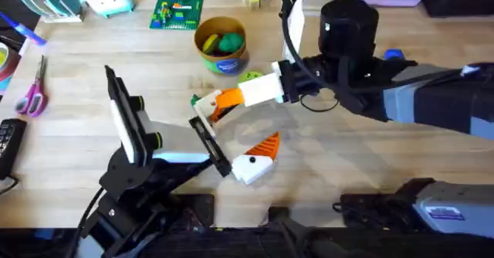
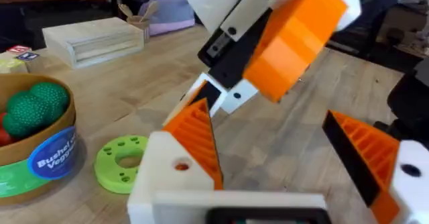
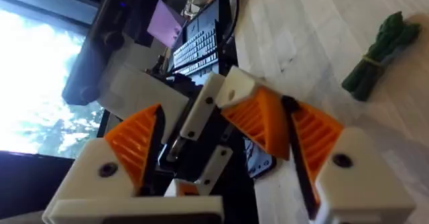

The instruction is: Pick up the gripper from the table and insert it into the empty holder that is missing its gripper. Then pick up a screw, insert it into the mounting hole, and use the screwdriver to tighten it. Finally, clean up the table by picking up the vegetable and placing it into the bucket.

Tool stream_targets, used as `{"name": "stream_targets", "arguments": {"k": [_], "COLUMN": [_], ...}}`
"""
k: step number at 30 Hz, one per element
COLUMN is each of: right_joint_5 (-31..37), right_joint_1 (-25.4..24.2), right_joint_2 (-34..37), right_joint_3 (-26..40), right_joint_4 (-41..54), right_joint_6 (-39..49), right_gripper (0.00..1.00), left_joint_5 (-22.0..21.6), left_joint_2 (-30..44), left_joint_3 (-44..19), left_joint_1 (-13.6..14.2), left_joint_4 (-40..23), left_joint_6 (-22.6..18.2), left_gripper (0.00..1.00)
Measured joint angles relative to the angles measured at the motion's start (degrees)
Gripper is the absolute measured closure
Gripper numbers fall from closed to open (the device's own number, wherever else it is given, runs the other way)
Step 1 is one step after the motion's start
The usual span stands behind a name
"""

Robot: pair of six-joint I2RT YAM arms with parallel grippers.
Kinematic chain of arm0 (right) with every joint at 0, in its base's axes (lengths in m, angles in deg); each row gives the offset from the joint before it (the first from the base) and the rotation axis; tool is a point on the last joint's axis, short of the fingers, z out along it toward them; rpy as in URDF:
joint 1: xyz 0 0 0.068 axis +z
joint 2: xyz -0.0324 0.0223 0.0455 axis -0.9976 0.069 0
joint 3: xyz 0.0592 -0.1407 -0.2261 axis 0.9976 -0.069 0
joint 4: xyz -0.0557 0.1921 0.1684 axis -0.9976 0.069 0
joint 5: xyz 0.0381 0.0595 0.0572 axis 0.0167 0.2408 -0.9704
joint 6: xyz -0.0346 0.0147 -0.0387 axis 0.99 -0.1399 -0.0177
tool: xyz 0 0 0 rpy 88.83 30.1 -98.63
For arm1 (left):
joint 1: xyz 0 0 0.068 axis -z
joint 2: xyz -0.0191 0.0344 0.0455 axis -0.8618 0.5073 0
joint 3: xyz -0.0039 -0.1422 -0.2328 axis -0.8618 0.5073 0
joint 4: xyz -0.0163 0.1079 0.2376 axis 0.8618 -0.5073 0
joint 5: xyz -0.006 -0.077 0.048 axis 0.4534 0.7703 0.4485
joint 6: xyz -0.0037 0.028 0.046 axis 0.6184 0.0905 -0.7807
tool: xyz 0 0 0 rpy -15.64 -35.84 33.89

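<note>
We see no insertion under way. The orange ribbed finger on its white mount is the left gripper's own, directly ahead of the right gripper (image 1: 220, 102). The right gripper is open and holds nothing.

The left gripper (image 2: 268, 127) is spread wide, well above the bench (image 1: 347, 165), pointing at the same spot from the near side. Neither arm is on the part, but we expect seating to be a push along the holder's length, not across it.

The vegetable (image 3: 379, 49) lies loose on the bench, off to one side of the work. The bucket (image 1: 220, 57) stands farther back, already holding toy produce, with the green disc (image 2: 120, 160) just beside it.

The bench is light wood and bare around the grippers. Scissors (image 1: 32, 94) lie at the left edge.
</note>
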Motion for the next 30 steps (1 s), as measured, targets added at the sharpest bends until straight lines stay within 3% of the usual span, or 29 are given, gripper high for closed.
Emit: {"name": "stream_targets", "arguments": {"k": [25, 30], "right_joint_5": [2.0, 2.2], "right_joint_1": [-1.9, -3.3], "right_joint_2": [0.0, 0.0], "right_joint_3": [0.2, 0.2], "right_joint_4": [5.2, 5.5], "right_joint_6": [0.6, 0.7], "right_gripper": [0.01, 0.111], "left_joint_5": [0.0, 0.0], "left_joint_2": [0.0, 0.0], "left_joint_3": [0.0, 0.0], "left_joint_1": [0.0, 0.0], "left_joint_4": [-0.3, -0.3], "left_joint_6": [0.6, 0.6], "left_gripper": [0.009, 0.009]}}
